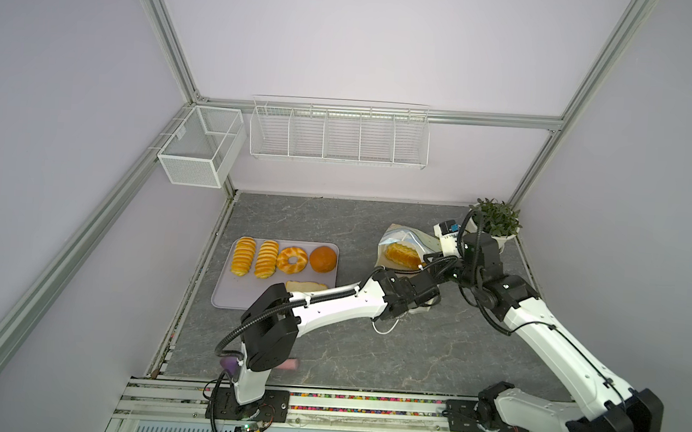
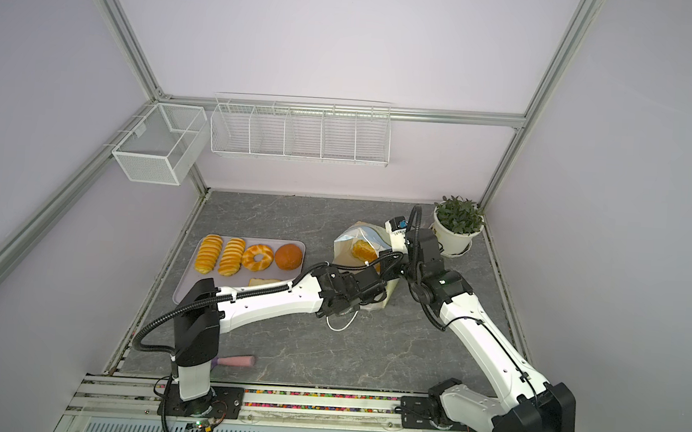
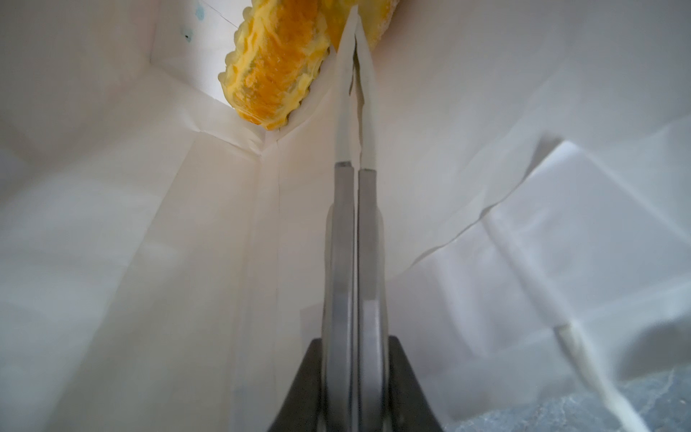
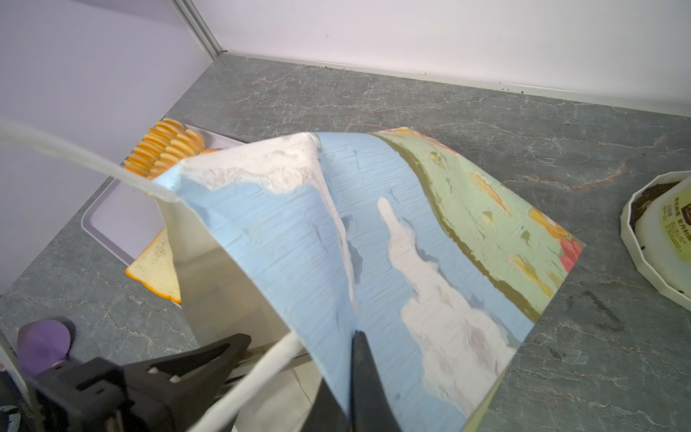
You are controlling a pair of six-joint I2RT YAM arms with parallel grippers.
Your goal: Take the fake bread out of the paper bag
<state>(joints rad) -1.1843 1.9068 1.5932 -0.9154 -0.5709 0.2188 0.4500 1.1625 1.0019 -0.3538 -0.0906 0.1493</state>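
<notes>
Grey veined tabletop (image 1: pixel 335 224) carries a smooth lilac tray (image 1: pixel 222 296): two ridged golden loaves (image 1: pixel 243 255) (image 1: pixel 266 259), one braided ring (image 1: pixel 292 259), one round bun (image 1: pixel 323 259), one pale toast slice (image 1: pixel 306 285). Rightward, a crinkled sky-printed paper bag (image 4: pixel 411 243) holds a third loaf (image 3: pixel 273 63). The left gripper (image 3: pixel 354 22) has its fingers pressed together against it, and the right gripper (image 4: pixel 355 336) pinches the bag wall.

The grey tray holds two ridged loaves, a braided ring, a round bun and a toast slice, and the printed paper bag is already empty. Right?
Wrong on the bag. The sky-and-meadow printed paper bag is not empty: one golden-orange ridged toy loaf lies inside it, plain in the left wrist view and both top views. The pale grey rectangular tray holds what you listed.
</notes>
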